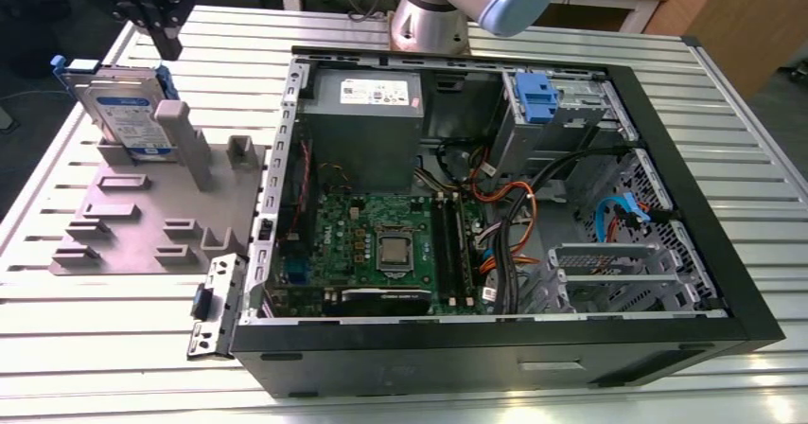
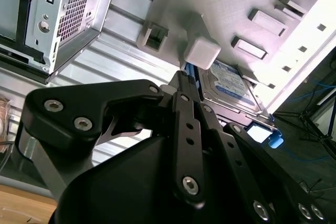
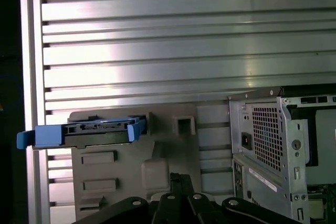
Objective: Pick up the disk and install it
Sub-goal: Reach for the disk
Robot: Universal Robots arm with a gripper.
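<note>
Open computer case [image 1: 505, 206] lying on a slatted metal table [image 1: 76, 348], with a grey holder plate [image 1: 127, 216] beside it on the exterior view's left; the disk [image 1: 127, 102] stands upright on edge in a slot at the far end of this plate, its label facing the exterior camera, its blue frame seen edge-on in the first wrist view [image 3: 100, 129] and its labelled face in the second wrist view [image 2: 231, 85]; the gripper [image 1: 166, 45] hangs above the disk, apart from it, jaws drawn together and holding nothing, as both wrist views indicate [image 3: 180, 178] [image 2: 185, 80]; inside the case, a grey power supply [image 1: 366, 93] and a blue latch [image 1: 536, 97] sit along the far wall.
</note>
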